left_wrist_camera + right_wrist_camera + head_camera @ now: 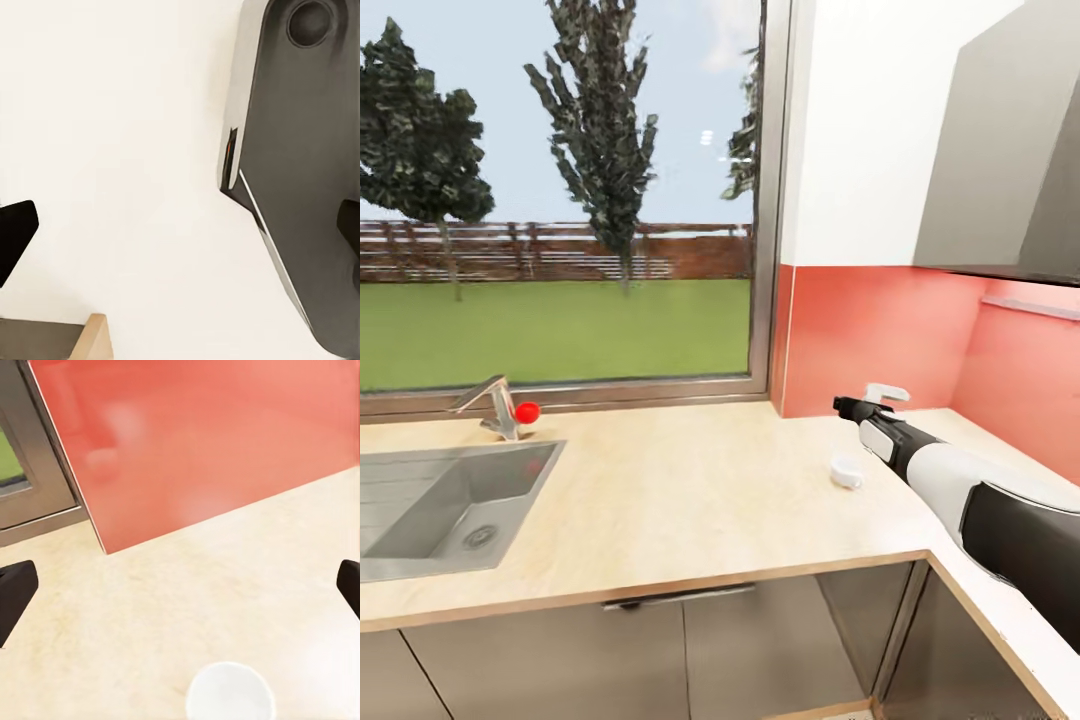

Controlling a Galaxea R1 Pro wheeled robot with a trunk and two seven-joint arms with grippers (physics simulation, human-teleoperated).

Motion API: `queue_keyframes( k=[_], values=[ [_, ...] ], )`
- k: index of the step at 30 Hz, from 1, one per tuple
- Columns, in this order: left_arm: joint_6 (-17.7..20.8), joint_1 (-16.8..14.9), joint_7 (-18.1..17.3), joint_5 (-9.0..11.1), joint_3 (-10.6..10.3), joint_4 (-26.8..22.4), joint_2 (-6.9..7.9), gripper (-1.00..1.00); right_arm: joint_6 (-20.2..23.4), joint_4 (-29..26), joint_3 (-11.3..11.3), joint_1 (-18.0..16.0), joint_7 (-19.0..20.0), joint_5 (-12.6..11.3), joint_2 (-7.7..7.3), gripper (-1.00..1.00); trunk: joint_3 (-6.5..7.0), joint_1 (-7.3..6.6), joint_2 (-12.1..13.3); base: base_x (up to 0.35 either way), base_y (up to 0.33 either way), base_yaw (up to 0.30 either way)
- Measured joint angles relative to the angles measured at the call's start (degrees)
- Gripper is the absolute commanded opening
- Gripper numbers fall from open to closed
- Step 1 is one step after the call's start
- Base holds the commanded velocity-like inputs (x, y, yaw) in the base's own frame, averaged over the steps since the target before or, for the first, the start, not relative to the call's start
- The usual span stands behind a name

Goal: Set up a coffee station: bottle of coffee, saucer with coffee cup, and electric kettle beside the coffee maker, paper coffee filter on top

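1. The right arm (960, 485) reached forward over the corner of the kitchen countertop (690, 500), its black and white forearm coming in from the lower right of the head view.
2. The right gripper (180, 592) stood wide: in the right wrist view its two dark fingertips (15, 592) sat at opposite edges of the picture with bare worktop between them, and it held nothing.
3. The coffee cup (846, 472), small and white, stood on the worktop just beside the right wrist, on the side toward the sink. In the right wrist view its round rim showed close under the gripper, between the lines of the two fingers.
4. The red wall panel (870, 330) rose behind the cup, meeting the window frame (768, 200) at its edge.
5. A steel sink (450, 505) with a tap (490, 405) lay well apart, at the far left of the worktop, with a small red ball (527, 412) just beside the tap.
6. The left gripper (180, 232) also stood wide in the left wrist view, one dark fingertip at each edge, empty, before a pale surface and a dark grey rounded body I could not identify.
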Motion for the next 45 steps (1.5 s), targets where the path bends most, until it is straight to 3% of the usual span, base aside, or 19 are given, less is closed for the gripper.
queue_keyframes(
  k=[13,24,29,36,40,45],
  values=[
    [0.1,0.1,0.1,0.1,-0.4,1.0,0.17,1.0,0.1,-0.1,0.0,0.1,0.0,0.0,0.25,1.0,0.0,-0.01,0.0,0.047,0.0,-0.112],
    [0.1,0.1,0.1,0.1,-0.4,1.5,0.14,1.0,0.8,-0.2,0.0,0.7,0.1,0.1,0.44,1.0,0.0,-0.02,0.0,0.236,-0.037,-0.001],
    [0.1,0.1,0.1,0.1,-0.4,1.5,0.13,1.0,6.3,-0.2,0.1,0.7,0.1,-0.3,0.39,1.0,0.0,-0.01,0.0,0.262,-0.004,0.0],
    [0.1,0.1,0.1,0.1,-0.4,1.6,-0.02,1.0,9.9,0.0,0.1,0.7,0.0,-0.1,-0.04,1.0,0.0,0.01,0.0,0.054,0.0,0.0],
    [0.1,0.1,0.1,0.1,-0.5,1.6,-0.04,1.0,17.7,0.0,0.1,0.7,0.0,0.3,-0.06,1.0,0.0,0.01,0.0,0.002,0.0,0.0],
    [0.1,0.2,0.1,0.0,-0.5,1.7,-0.05,1.0,23.0,0.9,0.1,0.7,-0.1,1.2,-0.08,1.0,0.0,0.01,0.0,0.0,0.0,0.0]
  ],
)
